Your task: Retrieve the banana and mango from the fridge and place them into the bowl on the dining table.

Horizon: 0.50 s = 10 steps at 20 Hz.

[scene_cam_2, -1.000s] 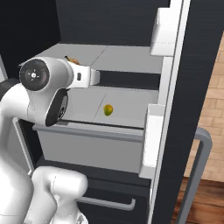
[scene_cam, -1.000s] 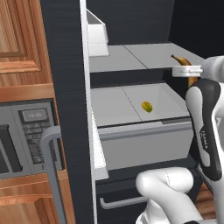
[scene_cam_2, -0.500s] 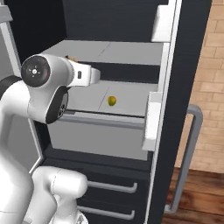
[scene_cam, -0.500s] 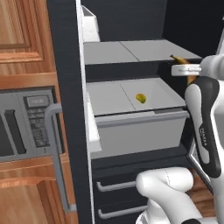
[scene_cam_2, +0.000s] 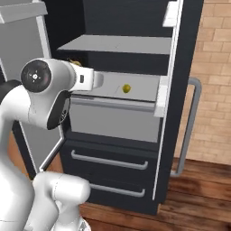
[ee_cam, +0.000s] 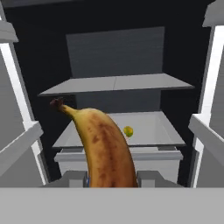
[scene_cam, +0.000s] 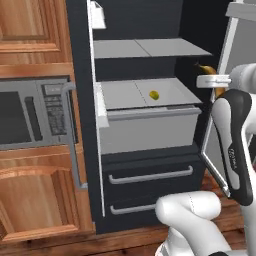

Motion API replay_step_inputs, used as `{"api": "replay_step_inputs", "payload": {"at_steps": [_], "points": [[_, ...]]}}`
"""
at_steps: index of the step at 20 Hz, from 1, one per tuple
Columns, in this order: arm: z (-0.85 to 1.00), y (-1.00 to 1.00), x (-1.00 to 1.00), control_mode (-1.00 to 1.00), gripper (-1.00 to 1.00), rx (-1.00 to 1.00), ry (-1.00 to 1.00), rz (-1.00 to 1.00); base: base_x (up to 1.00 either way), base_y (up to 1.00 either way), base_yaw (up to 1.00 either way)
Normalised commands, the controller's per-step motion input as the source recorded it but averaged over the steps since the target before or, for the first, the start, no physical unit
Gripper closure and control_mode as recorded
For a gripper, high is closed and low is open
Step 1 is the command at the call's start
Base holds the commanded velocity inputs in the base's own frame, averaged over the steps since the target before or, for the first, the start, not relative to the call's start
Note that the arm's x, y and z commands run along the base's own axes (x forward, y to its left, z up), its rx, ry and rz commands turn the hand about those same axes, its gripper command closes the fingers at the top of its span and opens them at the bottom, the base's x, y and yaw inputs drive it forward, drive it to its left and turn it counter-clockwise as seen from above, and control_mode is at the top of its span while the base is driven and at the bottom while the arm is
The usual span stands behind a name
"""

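Banana sat clamped in the hand, long axis running away from the camera, dark tip at 11 o'clock. Mango lay ahead, just right of centre, on the fridge drawer top, well apart.

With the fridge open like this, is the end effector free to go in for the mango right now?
Probably not yet: the end effector is shut on the banana. The mango lies unobstructed on the lower shelf of the open fridge.
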Motion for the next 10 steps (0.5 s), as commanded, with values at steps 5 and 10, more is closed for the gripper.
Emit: {"api": "replay_step_inputs", "payload": {"at_steps": [5, 10], "points": [[0.00, 0.00, 0.00, 1.00, 1.00, 0.00, 0.00, 0.00, -0.48, 0.00, 0.33], [0.00, 0.00, 0.00, 1.00, 1.00, 0.00, 0.00, 0.00, -0.39, -0.02, 0.57]]}}
